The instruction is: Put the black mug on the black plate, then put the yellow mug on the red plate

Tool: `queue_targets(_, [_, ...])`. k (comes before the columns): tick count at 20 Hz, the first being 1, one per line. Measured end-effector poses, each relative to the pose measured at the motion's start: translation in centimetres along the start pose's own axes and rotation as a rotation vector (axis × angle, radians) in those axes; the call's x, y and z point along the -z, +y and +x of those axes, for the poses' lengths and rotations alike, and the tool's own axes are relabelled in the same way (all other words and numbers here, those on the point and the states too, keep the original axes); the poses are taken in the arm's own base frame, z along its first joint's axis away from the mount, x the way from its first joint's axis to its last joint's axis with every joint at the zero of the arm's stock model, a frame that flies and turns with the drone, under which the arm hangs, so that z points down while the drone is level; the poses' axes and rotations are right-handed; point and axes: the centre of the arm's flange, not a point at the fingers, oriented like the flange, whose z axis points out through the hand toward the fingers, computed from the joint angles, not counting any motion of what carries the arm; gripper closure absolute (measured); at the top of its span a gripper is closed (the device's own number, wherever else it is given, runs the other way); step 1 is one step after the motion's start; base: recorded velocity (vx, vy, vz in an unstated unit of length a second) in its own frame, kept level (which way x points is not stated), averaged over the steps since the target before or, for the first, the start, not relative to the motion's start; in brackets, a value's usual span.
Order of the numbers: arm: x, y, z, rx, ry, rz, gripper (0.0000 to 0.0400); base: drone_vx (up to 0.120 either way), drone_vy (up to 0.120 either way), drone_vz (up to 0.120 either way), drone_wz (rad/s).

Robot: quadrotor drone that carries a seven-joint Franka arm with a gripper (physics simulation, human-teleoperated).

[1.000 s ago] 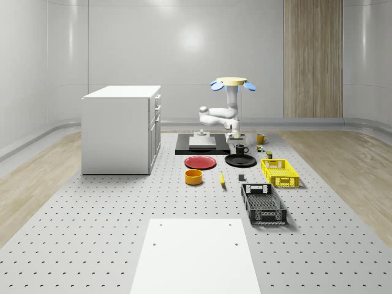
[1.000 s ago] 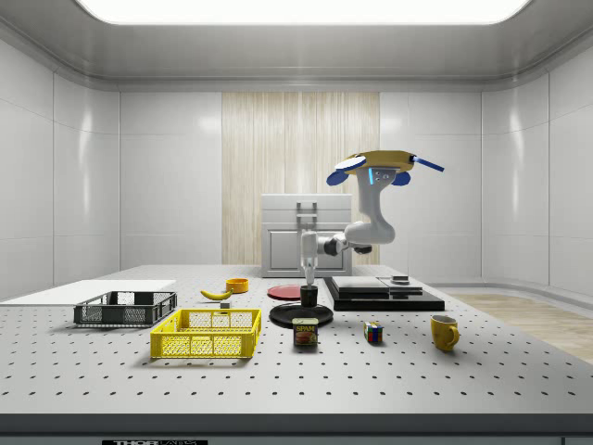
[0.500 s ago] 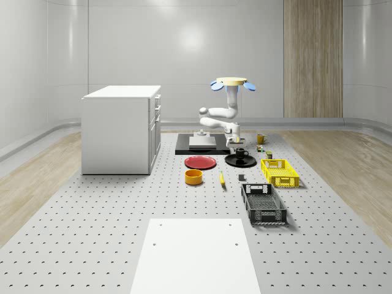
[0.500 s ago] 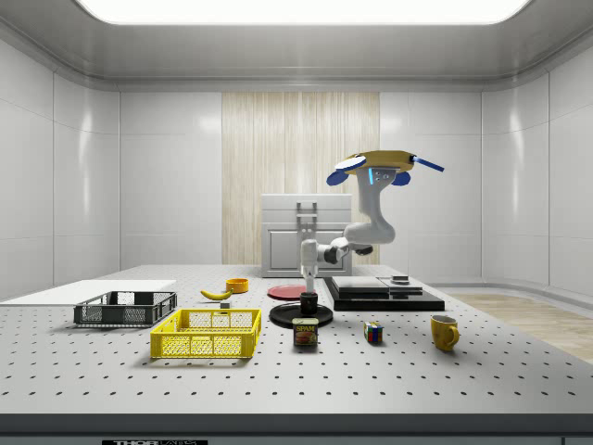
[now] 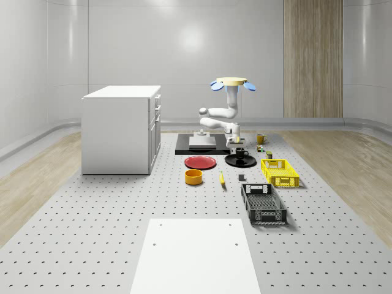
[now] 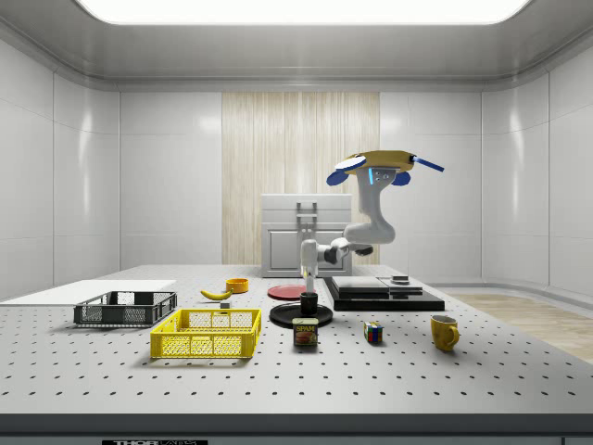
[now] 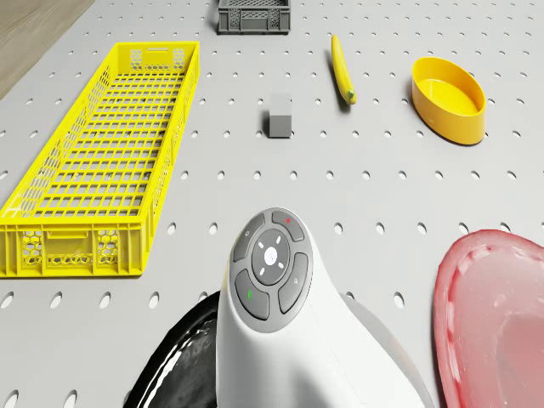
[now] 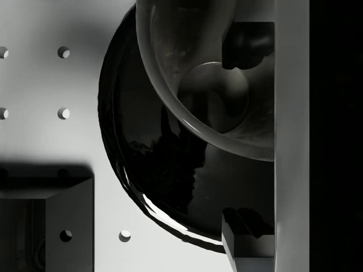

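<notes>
The black mug (image 5: pixel 241 152) stands upright on the black plate (image 5: pixel 247 163), beside the red plate (image 5: pixel 200 162). The drone (image 5: pixel 231 82) hovers above the plates, its arm reaching down. My gripper (image 6: pixel 309 284) sits right over the black mug (image 6: pixel 309 300). In the wrist view my gripper (image 8: pixel 247 136) is open, one fingertip (image 8: pixel 245 44) on each side of the mug's wall (image 8: pixel 187 113), with the black plate (image 8: pixel 147 170) beneath. The yellow mug (image 6: pixel 445 332) stands apart on the table, at the side view's right. In the whole-scene view the yellow mug (image 5: pixel 261 139) is behind the plates.
A yellow crate (image 7: pixel 93 161), black crate (image 5: pixel 263 204), yellow bowl (image 7: pixel 449 106), banana (image 7: pixel 342 70) and small grey block (image 7: pixel 280 116) lie near the plates. A can (image 6: pixel 306 332) and a colour cube (image 6: pixel 372 332) stand in front. A white cabinet (image 5: pixel 122 128) and black platform (image 5: pixel 184 149) stand behind.
The arm has come down and set the black mug on the black plate. The drone has stayed where it was.
</notes>
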Motion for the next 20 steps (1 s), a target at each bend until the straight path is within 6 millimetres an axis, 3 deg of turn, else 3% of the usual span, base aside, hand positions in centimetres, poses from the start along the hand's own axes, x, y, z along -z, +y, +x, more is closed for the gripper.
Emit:
queue_targets(2, [0.9,0.0,0.0,0.000,0.000,0.000,0.0017,0.000,0.000,0.020,0.000])
queue_targets(9, [3.0,0.0,0.0,0.000,0.000,0.000,0.0003,-0.006,0.029,0.120,0.000])
queue_targets(13, [3.5,0.0,0.0,0.000,0.000,0.000,0.0001,-0.120,0.120,0.110,0.000])
queue_targets(20, [3.8,0.0,0.0,0.000,0.000,0.000,0.0000,-0.120,0.120,0.000,0.000])
